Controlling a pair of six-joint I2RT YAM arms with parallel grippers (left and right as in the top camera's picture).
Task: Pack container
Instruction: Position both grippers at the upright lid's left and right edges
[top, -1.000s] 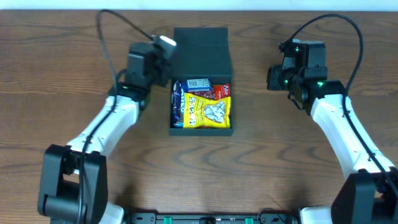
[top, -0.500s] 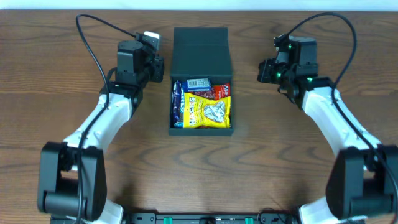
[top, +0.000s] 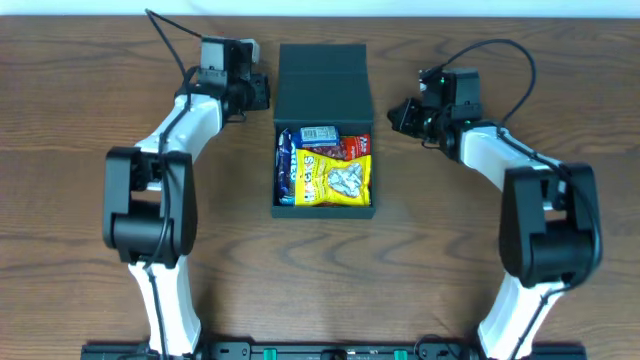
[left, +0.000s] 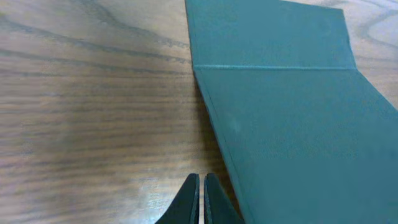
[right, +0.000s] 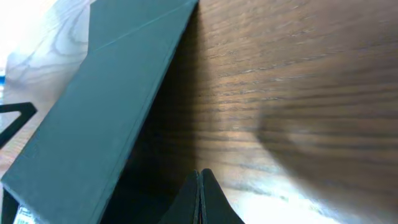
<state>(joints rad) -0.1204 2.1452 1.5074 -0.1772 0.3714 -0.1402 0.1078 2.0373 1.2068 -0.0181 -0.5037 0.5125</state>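
Observation:
The dark teal container (top: 284, 208) stands at the table's middle with its flap lid (top: 323, 95) open and leaning back. It holds snack packets: a yellow one (top: 335, 180), a red one (top: 354, 148) and blue ones (top: 286, 165). My left gripper (top: 262, 92) is shut and empty, just left of the lid; the left wrist view shows its fingertips (left: 201, 180) beside the lid (left: 292, 124). My right gripper (top: 394, 112) is shut and empty, a little right of the lid; the right wrist view shows its fingertips (right: 200, 174) near the lid (right: 93, 124).
The brown wooden table (top: 100, 200) surrounds the box. A white strip (top: 320, 8) runs along the far edge. The arm bases stand at the near edge.
Both arms have swung toward the far end of the table. Each gripper now sits closer beside the open lid. The box and packets have not moved.

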